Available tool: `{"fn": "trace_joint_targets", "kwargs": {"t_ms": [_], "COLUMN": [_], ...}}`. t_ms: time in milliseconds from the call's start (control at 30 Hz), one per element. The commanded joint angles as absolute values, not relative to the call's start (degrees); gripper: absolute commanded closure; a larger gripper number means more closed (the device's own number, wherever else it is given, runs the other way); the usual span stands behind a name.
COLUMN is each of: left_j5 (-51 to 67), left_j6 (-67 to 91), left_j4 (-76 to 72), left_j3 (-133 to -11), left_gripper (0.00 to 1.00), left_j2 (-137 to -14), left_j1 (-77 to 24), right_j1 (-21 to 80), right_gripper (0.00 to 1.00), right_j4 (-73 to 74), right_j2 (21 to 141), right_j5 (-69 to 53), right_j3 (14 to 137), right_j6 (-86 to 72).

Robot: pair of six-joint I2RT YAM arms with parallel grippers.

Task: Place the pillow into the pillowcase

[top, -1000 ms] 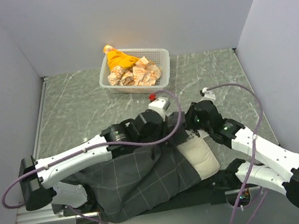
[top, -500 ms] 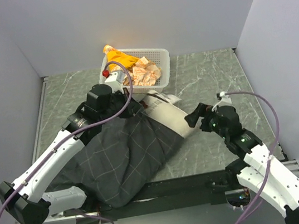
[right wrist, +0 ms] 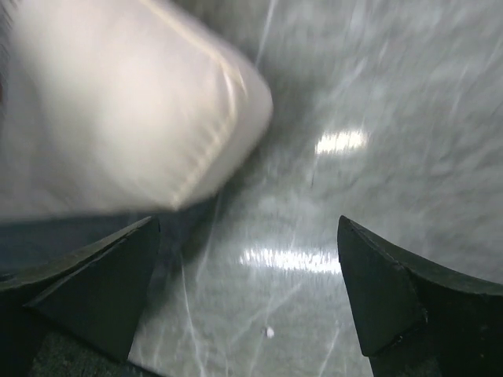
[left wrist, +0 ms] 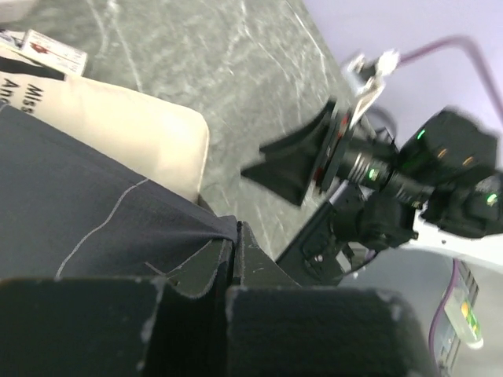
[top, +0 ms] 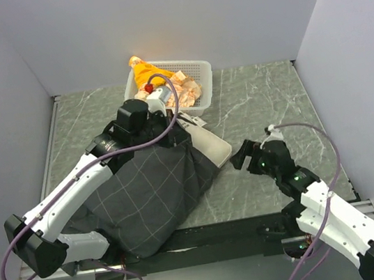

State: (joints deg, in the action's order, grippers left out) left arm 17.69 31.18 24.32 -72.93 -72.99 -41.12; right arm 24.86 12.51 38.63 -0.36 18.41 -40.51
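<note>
Most of the pillow (top: 210,147) hidden inside the dark checked pillowcase (top: 146,195) (only a cream end pokes out), left gripper (left wrist: 233,258) pinching the pillowcase hem, right gripper (top: 240,154) spread, holding nothing, just beside that end, bare counter (top: 258,94) to its right, basket (top: 203,74) near the back wall.

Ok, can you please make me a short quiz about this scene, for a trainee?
1. True or false: the right gripper holds the pillow.
2. The left gripper is shut on: A the pillowcase, B the pillow, C nothing.
3. Is the pillow fully inside the pillowcase?
Key: 1 false, its jaws stand open. 2 A. 3 No, one end sticks out.
</note>
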Motion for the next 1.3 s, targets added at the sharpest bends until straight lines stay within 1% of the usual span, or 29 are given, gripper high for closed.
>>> {"fn": "trace_joint_targets", "kwargs": {"t_ms": [0,67,100,133,267,333,400,433,467,500,533,567,600,633,667,700,767,800,900,1000,1033,1133,1233,1267], "left_j5": [19.7,19.2,18.3,18.1,16.4,14.9,14.2,14.2,14.6,14.9,15.0,14.8,14.2,13.5,12.1,11.4,11.1,10.8,10.4,9.6,9.0,6.4,9.0,9.1], "left_j6": [30.1,30.5,30.6,30.5,29.3,29.2,28.7,28.7,28.6,28.5,28.2,28.0,27.5,27.1,26.9,27.0,27.9,28.2,29.4,31.8,32.8,33.4,33.1,32.9], "left_j4": [21.5,21.5,21.5,21.5,24.2,24.4,24.0,23.7,23.0,22.6,22.4,22.4,23.4,24.0,24.5,24.7,24.3,24.2,23.4,18.1,13.8,9.7,10.9,13.5], "left_j3": [-72.3,-71.2,-71.1,-71.3,-75.7,-78.7,-81.5,-82.5,-83.7,-86.4,-88.0,-89.8,-94.0,-96.3,-98.3,-101.9,-105.0,-108.3,-114.8,-116.6,-116.2,-116.3,-122.4,-125.7], "left_gripper": [0.99,0.99,0.99,0.99,0.99,0.99,0.99,0.99,0.99,0.99,0.99,0.99,0.99,0.99,0.99,0.99,0.99,0.99,0.99,0.99,0.99,0.98,0.98,0.98], "left_j2": [-70.5,-70.0,-69.7,-69.5,-70.4,-71.2,-73.0,-74.0,-76.1,-77.3,-78.6,-81.6,-83.2,-84.8,-87.5,-88.7,-91.0,-91.7,-93.4,-91.7,-89.1,-85.4,-86.6,-87.2], "left_j1": [-46.5,-48.4,-48.9,-49.0,-49.0,-49.0,-49.1,-49.1,-49.1,-49.3,-49.5,-50.4,-50.8,-51.1,-51.8,-52.0,-52.2,-52.2,-52.7,-52.8,-52.7,-52.3,-51.9,-51.9], "right_j1": [24.3,24.0,23.9,23.8,24.0,24.7,26.6,27.3,28.2,28.6,29.4,30.4,33.0,34.1,34.9,35.0,34.9,34.7,34.7,34.8,34.8,35.0,35.3,35.9], "right_gripper": [0.0,0.0,0.0,0.0,0.0,0.0,0.0,0.02,0.07,0.31,0.53,0.8,0.85,0.9,0.99,1.0,1.0,1.0,1.0,1.0,1.0,1.0,1.0,1.0], "right_j4": [14.0,9.1,8.0,7.0,1.7,0.4,-1.8,-2.4,-4.1,-5.2,-5.5,-4.8,-3.6,-2.0,2.4,4.7,11.8,14.4,20.6,21.0,20.2,19.6,18.0,18.7], "right_j2": [40.7,44.4,46.3,50.8,61.0,63.8,64.2,63.6,62.8,61.9,58.9,56.6,54.2,48.9,46.4,41.7,38.1,35.9,34.2,34.2,34.5,35.8,36.9,37.3], "right_j5": [9.5,6.2,1.2,-0.7,-6.5,-9.6,-11.3,-13.8,-16.8,-19.7,-23.3,-23.6,-23.5,-22.9,-22.2,-21.6,-17.8,-16.5,-12.4,-12.4,-13.0,-13.4,-15.2,-15.1], "right_j3": [27.1,27.4,28.2,28.7,29.4,28.8,27.3,26.7,26.3,25.7,25.8,26.2,28.1,29.7,31.7,35.8,40.4,45.7,53.5,55.9,55.7,53.6,51.8,52.6], "right_j6": [-35.5,-32.0,-31.2,-29.7,-27.8,-28.1,-29.0,-30.1,-31.0,-32.2,-35.0,-36.0,-37.0,-37.7,-37.9,-38.1,-37.9,-37.5,-37.0,-37.9,-38.2,-38.4,-37.8,-37.4]}}
